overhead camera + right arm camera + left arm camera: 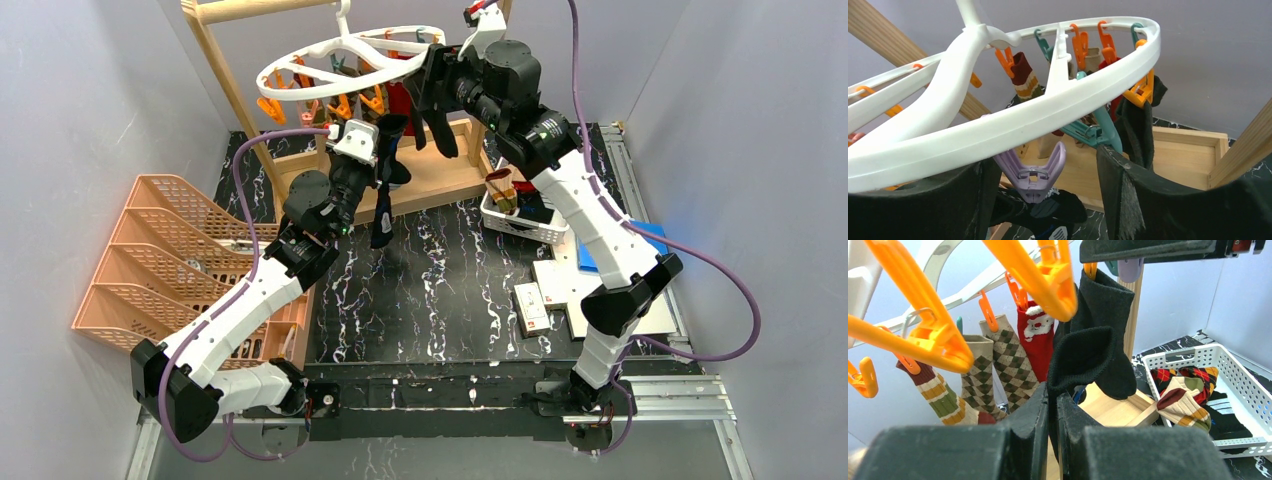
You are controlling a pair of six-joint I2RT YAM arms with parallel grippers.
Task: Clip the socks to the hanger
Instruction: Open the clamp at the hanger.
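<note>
Two tools are raised to the hanger (350, 55), a white ring hooked on the wooden frame (225, 75) at the far side of the table (430, 290). The left tool (1053, 407) is clenched on the cuff of a black sock (1080, 357), which dangles below the ring's near edge. Orange clips (1048, 275) hang close in front of it, crowding the space above the sock. Behind them, already pegged up, are two argyle socks (1008, 360), a red Santa sock (1035, 337), a striped sock (940, 397) and a second black sock (1110, 310).

The right tool (1048, 200) is released, its fingers spread wide just under the ring's rim, which cuts across right above them. A lilac clip (1034, 172) hangs in the gap between the fingers; I cannot tell if they touch it.

A white basket (1193, 352) holding more socks sits on the right, and a peach rack (150, 250) stands on the left.
</note>
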